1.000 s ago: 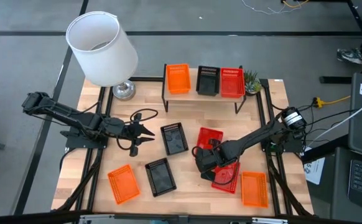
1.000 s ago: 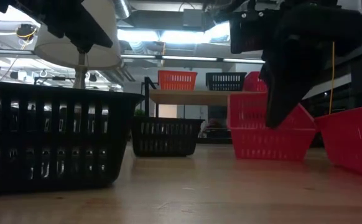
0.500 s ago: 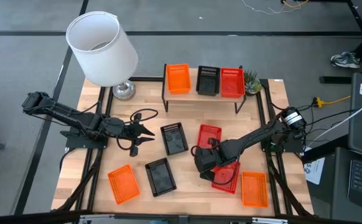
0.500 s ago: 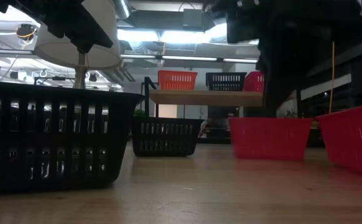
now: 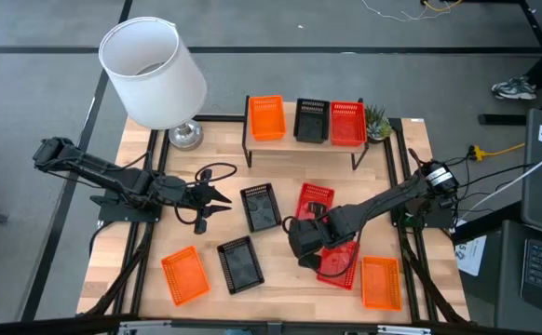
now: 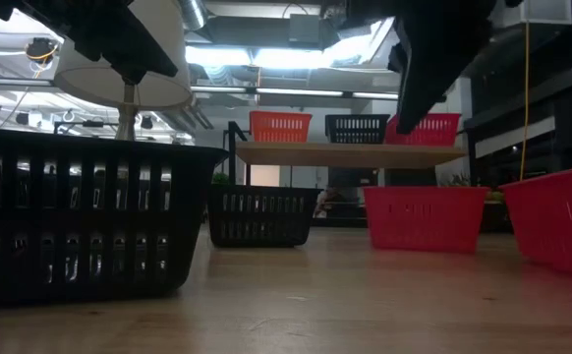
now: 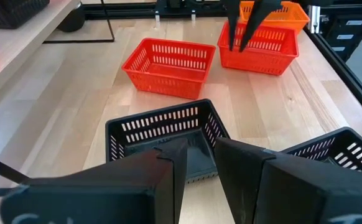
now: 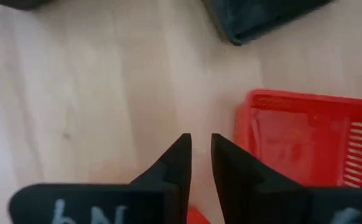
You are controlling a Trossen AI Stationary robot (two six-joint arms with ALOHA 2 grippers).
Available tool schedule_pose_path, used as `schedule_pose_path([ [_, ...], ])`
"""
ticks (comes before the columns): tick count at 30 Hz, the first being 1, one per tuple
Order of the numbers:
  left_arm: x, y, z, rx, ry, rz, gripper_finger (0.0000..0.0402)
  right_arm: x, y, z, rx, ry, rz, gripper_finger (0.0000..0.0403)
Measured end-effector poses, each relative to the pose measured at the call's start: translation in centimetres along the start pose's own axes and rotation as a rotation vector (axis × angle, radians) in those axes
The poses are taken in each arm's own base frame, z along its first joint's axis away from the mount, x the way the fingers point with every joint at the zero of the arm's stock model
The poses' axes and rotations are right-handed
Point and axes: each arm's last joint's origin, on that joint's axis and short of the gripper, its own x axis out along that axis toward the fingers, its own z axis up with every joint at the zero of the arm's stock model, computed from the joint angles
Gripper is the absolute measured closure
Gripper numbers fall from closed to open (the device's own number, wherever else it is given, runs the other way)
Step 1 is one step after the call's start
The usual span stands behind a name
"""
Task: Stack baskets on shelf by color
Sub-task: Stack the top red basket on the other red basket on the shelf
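Red basket (image 8: 311,140) beside right gripper (image 8: 198,144), fingers nearly together, empty

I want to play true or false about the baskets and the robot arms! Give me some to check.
1. Three baskets sit on the shelf. True: orange basket, black basket, red basket.
2. The right gripper holds a red basket. False: it holds nothing, its fingers nearly shut.
3. A white lamp stands on the table. True.
4. Only one black basket lies on the tabletop. False: two do.
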Motion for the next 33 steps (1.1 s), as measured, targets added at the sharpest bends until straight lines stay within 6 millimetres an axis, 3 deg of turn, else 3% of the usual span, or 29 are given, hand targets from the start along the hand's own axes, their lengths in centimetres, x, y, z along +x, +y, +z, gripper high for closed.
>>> schedule_pose_path([
  [7,0.0,0.0,0.0,0.0,0.0,0.0,0.0325,0.3,-2.8,-0.6,0.096,0.165,-0.126,0.0287],
  [16,0.0,0.0,-0.1,0.002,0.007,0.001,0.0325,0.6,-3.4,0.4,0.15,0.11,-0.106,0.0189],
  [26,0.0,0.1,-0.4,0.013,0.044,0.006,0.0325,3.1,-3.2,-0.5,0.143,0.072,-0.051,0.0188],
  [33,0.0,0.1,-0.4,0.013,0.045,0.006,0.0325,5.1,-3.6,-2.4,0.187,0.114,-0.077,0.0187],
])
